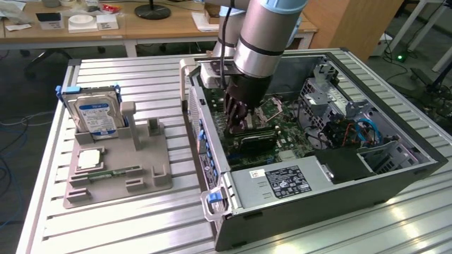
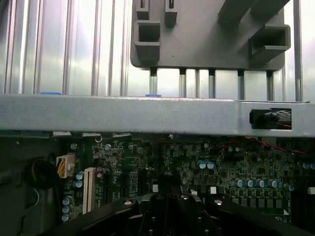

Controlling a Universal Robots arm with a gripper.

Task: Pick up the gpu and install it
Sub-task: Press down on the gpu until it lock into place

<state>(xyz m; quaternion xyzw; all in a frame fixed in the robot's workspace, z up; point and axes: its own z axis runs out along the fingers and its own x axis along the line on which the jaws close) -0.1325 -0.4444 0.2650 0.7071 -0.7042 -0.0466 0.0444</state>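
Gripper: your gripper sits inside the open computer case, centre of the exterior view, fingers closed just above the gpu.
Gpu: you see the gpu on the motherboard, black cooler showing, just right of centre.
Long axis: it runs from lower left toward upper right of the frame; you cannot tell which end carries the bracket.
Tray: the grey holder at left holds the hard drive.

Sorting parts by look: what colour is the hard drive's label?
Blue and white, on the silver hard drive; exterior view shows it best.
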